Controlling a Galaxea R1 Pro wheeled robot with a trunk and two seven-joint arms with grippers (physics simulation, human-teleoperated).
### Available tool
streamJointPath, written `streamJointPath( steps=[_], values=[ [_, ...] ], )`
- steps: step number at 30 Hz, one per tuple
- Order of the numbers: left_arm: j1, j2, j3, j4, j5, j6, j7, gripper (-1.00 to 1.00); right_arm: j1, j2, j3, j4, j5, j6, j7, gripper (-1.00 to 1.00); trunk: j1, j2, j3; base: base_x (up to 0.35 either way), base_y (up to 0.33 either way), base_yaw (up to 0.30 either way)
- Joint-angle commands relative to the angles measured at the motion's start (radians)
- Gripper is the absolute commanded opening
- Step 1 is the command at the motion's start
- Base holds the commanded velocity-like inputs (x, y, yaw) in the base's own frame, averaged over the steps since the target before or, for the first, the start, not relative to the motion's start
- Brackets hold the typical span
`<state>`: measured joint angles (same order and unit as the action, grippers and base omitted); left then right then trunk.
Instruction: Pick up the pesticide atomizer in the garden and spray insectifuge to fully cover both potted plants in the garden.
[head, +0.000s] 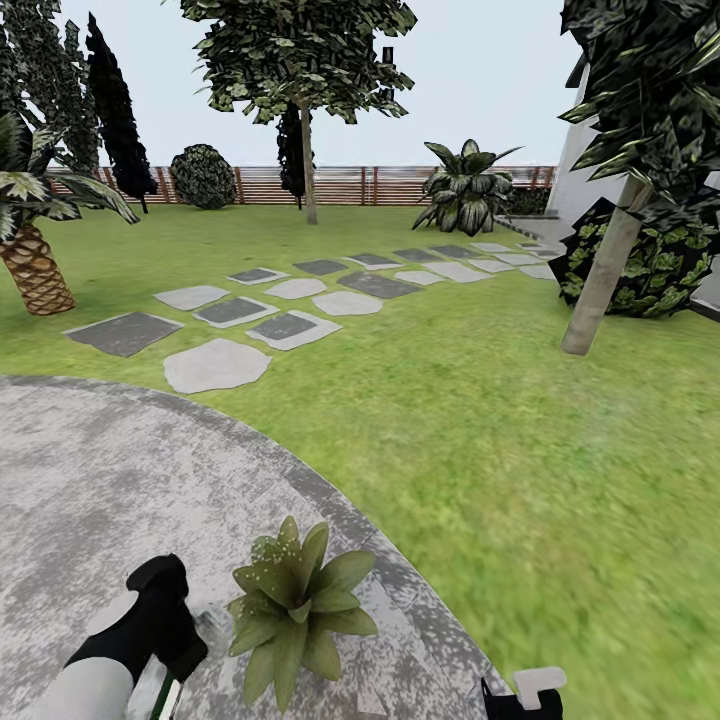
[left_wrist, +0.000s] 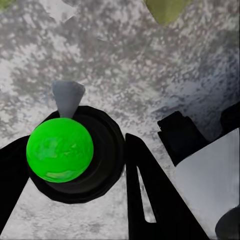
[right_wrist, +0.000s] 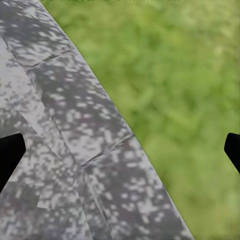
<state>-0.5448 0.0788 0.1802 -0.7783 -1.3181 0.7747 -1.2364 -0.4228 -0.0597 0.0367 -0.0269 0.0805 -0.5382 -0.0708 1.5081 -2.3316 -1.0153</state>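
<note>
A potted plant (head: 295, 600) with broad light-green speckled leaves stands on the round grey stone patio (head: 80, 470), close to its edge. My left gripper (head: 172, 655) is just left of it. In the left wrist view the left gripper (left_wrist: 72, 152) is shut on the pesticide atomizer (left_wrist: 60, 150), seen end-on as a bright green round body in a dark ring with a grey nozzle; a black finger presses on each side. One plant leaf (left_wrist: 167, 9) shows beyond it. My right gripper (head: 520, 695) hangs open over the patio's edge and holds nothing, its fingertips (right_wrist: 10, 150) wide apart.
Lawn (head: 520, 430) spreads right of the patio. Stepping stones (head: 290, 300) lead away towards a big striped agave (head: 465, 190) and a brown slat fence (head: 340, 185). A palm trunk (head: 35, 270) stands left; a leaning tree trunk (head: 605, 270) and a bush (head: 650, 265) stand right.
</note>
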Motion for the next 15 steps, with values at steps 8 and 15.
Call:
streamJointPath(
  steps=[8,15],
  values=[
    [-0.005,0.018,-0.002,-0.001,-0.096,0.001,-0.052,-1.00,-0.001,0.001,0.003,-0.001,0.007,-0.002,-0.007,1.00,0.000,0.000,-0.001,0.000,0.000,0.000],
    [-0.022,0.000,0.001,-0.006,-0.095,0.003,-0.055,-1.00,-0.001,0.005,0.003,-0.001,0.007,-0.002,-0.007,1.00,0.000,0.000,-0.001,0.000,0.000,0.205]
  ],
)
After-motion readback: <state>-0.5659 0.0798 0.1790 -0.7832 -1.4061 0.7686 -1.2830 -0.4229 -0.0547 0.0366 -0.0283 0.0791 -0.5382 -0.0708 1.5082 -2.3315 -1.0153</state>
